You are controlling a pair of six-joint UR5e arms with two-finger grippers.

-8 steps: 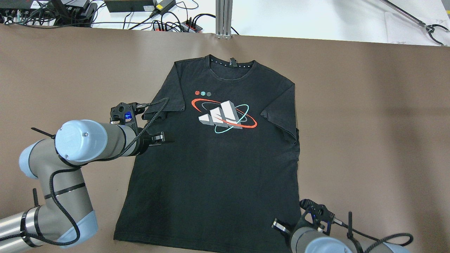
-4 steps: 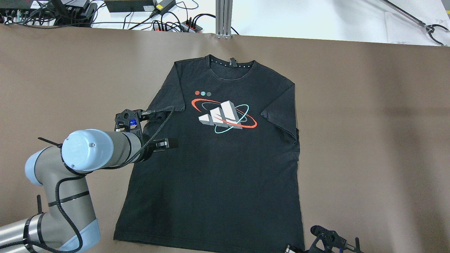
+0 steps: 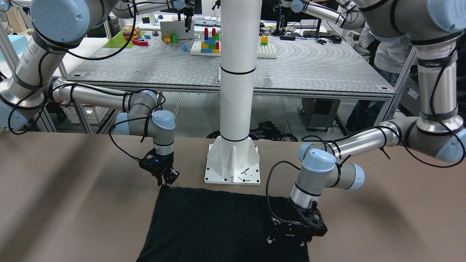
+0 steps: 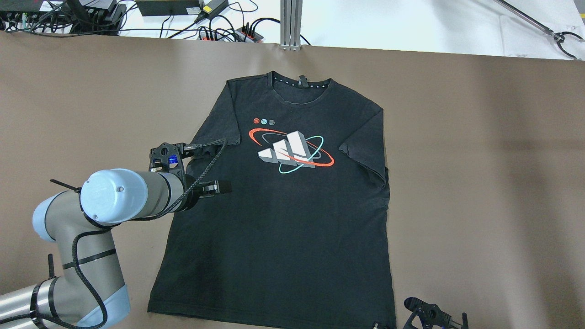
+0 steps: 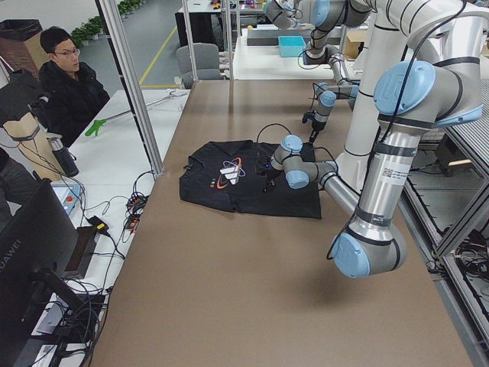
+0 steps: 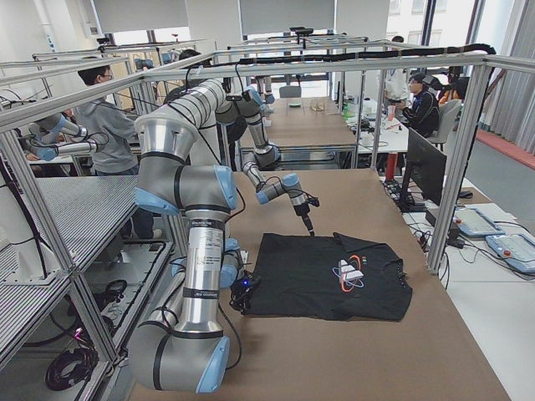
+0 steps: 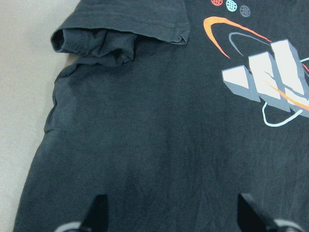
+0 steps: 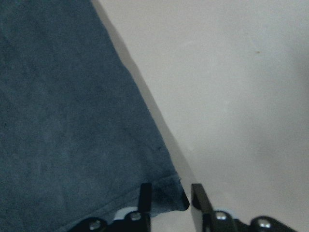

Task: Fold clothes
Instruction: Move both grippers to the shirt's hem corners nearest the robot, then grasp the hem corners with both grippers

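The clothes are a black T-shirt (image 4: pixel 283 219) with a white, red and teal print, lying flat on the brown table, collar at the far side. It also shows in the front-facing view (image 3: pixel 211 225). My left gripper (image 7: pixel 172 215) is open and hovers over the shirt's left side, just below the folded-in left sleeve (image 7: pixel 116 43); in the overhead view the left gripper (image 4: pixel 219 187) is over the shirt's edge. My right gripper (image 8: pixel 170 198) is at the shirt's near right hem corner (image 8: pixel 169 193), jaws narrowly apart with the corner between them. The front-facing view shows the right gripper (image 3: pixel 166 181) there too.
The white pillar's base (image 3: pixel 233 165) stands on the table just behind the shirt's hem. Cables and power strips (image 4: pixel 228 32) lie beyond the far edge. A seated person (image 5: pixel 69 84) is beyond the table's far side. Bare brown table (image 4: pixel 480 160) lies to the right.
My right gripper drew back toward the near edge to the shirt's hem corner. My left arm shifted slightly toward the robot and right, then held still.
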